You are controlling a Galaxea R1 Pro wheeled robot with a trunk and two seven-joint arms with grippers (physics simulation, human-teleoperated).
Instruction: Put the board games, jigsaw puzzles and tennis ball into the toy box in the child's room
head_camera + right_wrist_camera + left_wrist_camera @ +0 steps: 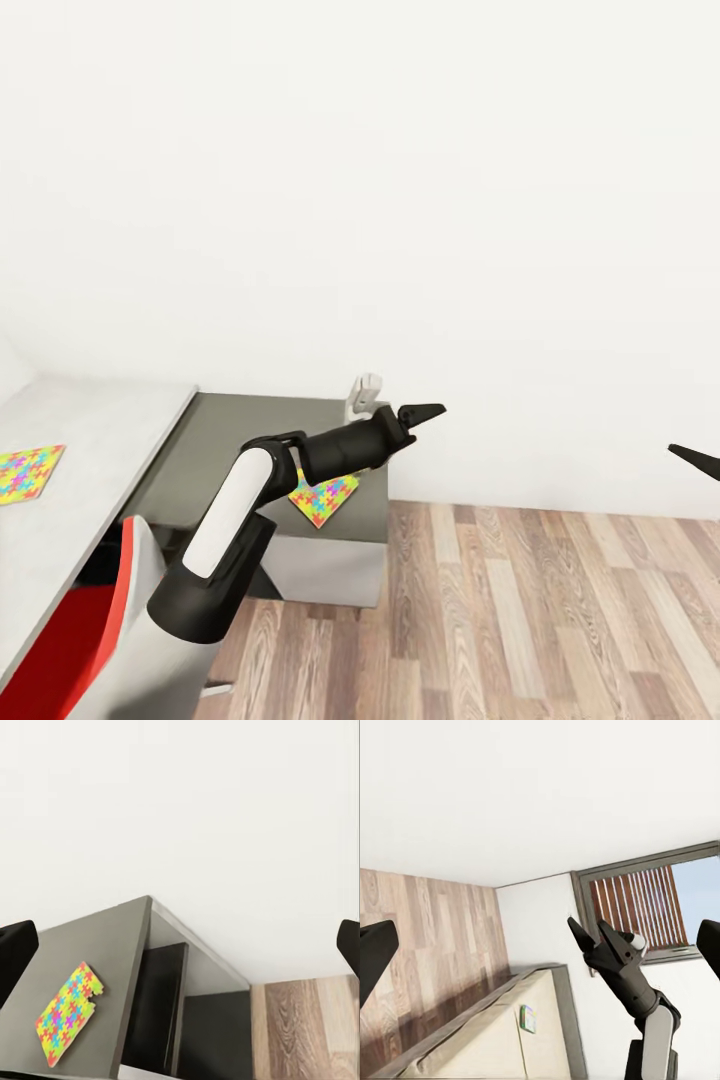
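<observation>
Two jigsaw puzzles lie on the table: one (30,472) on the pale grey top (90,420), the other (328,497) on the dark grey section (240,430), partly behind my left forearm. That second puzzle (67,1012) also lies to the left of my right gripper (180,934), which is open and empty. My left gripper (425,410) hangs open past the table's end, above the floor, holding nothing. My right gripper (695,460) is in the air at the right edge. A small white-green flat box (529,1018), perhaps a board game, lies on a beige surface. The toy box and tennis ball are out of view.
A red chair (55,660) stands at the lower left beside the table. A small white fixture (366,392) sits on my left gripper's wrist. Wood-plank floor (540,620) spreads to the right. A slatted window (641,904) is behind my right arm.
</observation>
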